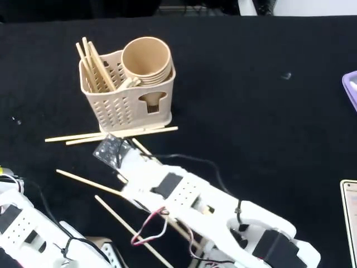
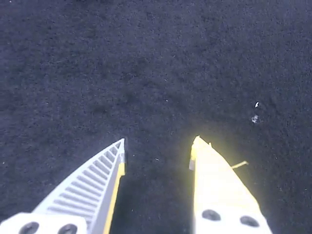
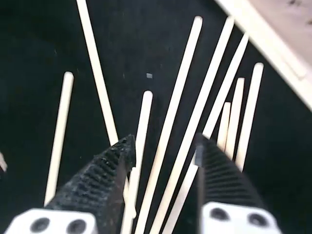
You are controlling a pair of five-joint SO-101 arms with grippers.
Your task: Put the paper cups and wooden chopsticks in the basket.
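Right gripper [image 3: 164, 141]: black ribbed fingers spread, nothing held; sits low over loose pale wooden chopsticks [image 3: 169, 122] fanned on black cloth-covered table [image 1: 268, 123], just in front of beige perforated plastic basket [image 1: 125, 106]; stacked tan paper cups [image 1: 146, 60] already inside basket, several sticks beside them; advice: straddle single stick near its middle, jaws square across it, so it won't pivot on lift; neighbours lie close, likely risk of dragging two; left gripper [image 2: 159, 140]: parted, empty, over bare cloth.

High view: fixed, overhead, far, looks down over tabletop [image 1: 268, 111]. Wrist views: close, facing down at tabletop. Right wrist shares chopsticks [image 3: 169, 122] with high view.
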